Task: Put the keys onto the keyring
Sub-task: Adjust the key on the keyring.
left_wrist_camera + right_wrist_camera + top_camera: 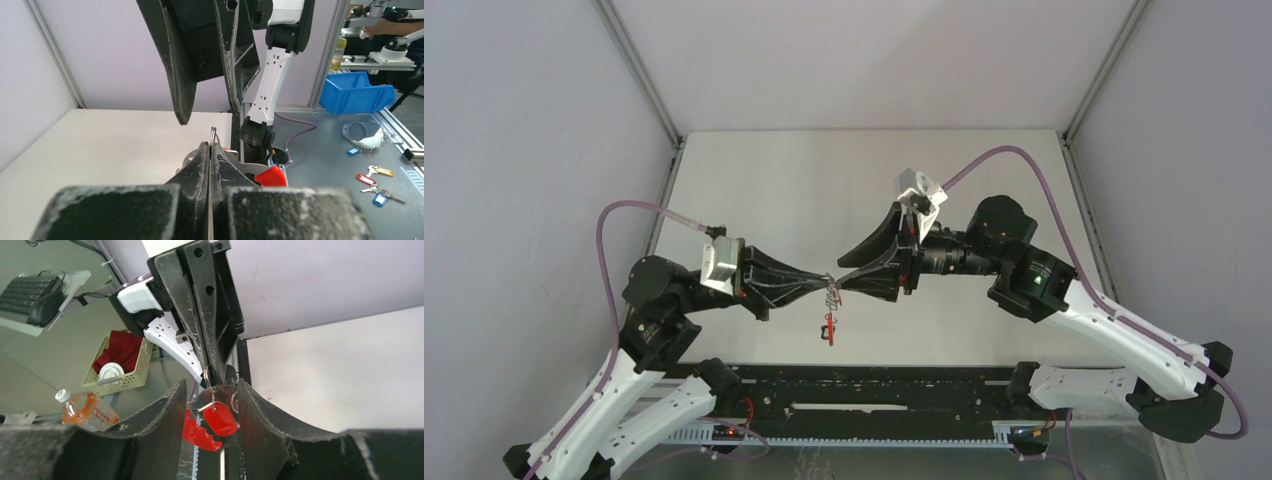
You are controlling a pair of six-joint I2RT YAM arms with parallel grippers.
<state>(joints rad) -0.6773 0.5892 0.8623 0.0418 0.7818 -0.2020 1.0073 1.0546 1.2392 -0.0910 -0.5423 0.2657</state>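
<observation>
Tightly closed, the left claw (210, 146) pinches the keyring (213, 132); the right claw (212, 386) straddles it half-open, holding nothing.

keyring (213, 133) barely visible, keys (831, 296) too small, perhaps bunched

You have a flat, matt off-white rectangular table top (754, 200) in front of you, closed in by pale grey walls at the back and on both sides. Along its near edge sits a long black metal mounting rail (874, 385), running left to right, with the left arm's base (714, 385) and the right arm's base (1064, 385) fixed at its ends. In your left wrist view, a grey surface (320, 165) beside the table carries a blue plastic bin (355, 92) and a few loose keys with coloured plastic tags (372, 182).
</observation>
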